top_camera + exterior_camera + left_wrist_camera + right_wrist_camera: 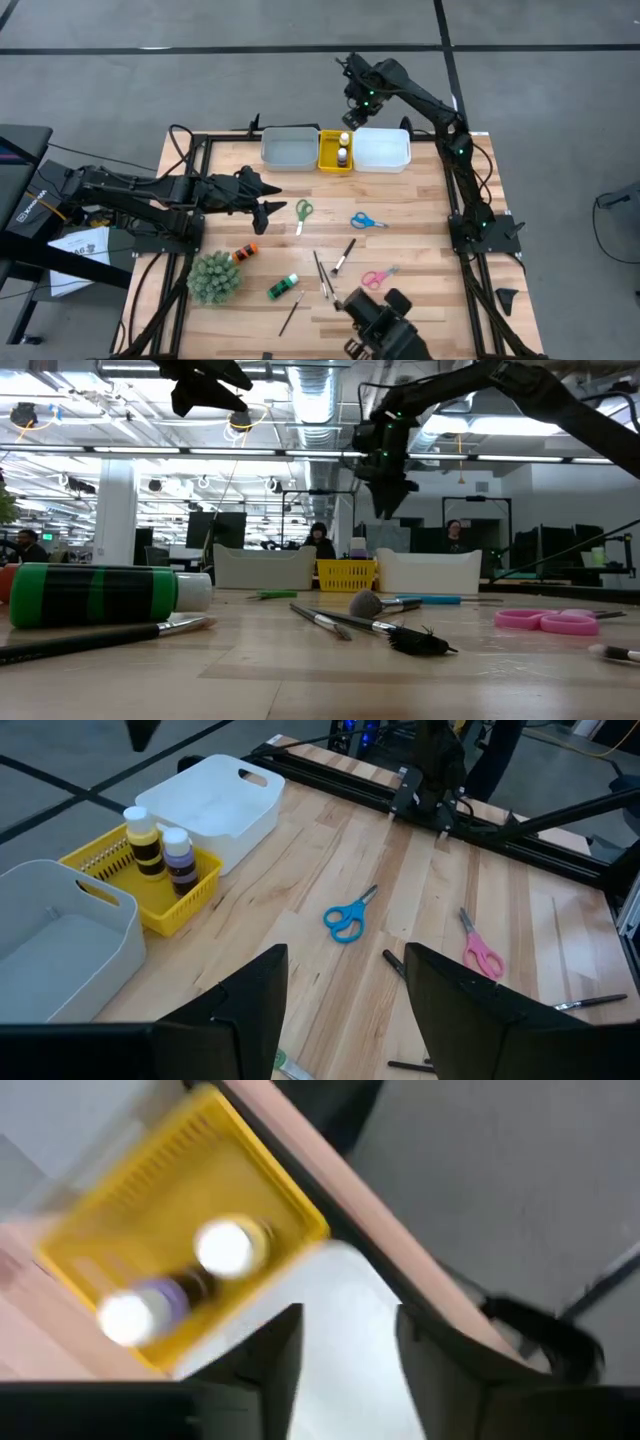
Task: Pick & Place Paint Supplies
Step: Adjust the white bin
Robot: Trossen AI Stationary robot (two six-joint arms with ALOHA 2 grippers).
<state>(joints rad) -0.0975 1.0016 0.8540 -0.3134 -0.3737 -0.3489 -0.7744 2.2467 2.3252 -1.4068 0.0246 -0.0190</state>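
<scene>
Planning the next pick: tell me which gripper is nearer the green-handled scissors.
Left. The left gripper hovers just beside the green-handled scissors; the right gripper is high above the yellow tray, far off.

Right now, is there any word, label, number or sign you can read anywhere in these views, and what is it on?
Nothing can be read with confidence.
White lettering on the black unit at the table's left edge: too small to read.
Printed white sheet under the left arm: print too small.
Labels on the two bottles in the yellow tray: dark bands, no legible text.
Green bottle in the low view: black stripes only, no words.
</scene>
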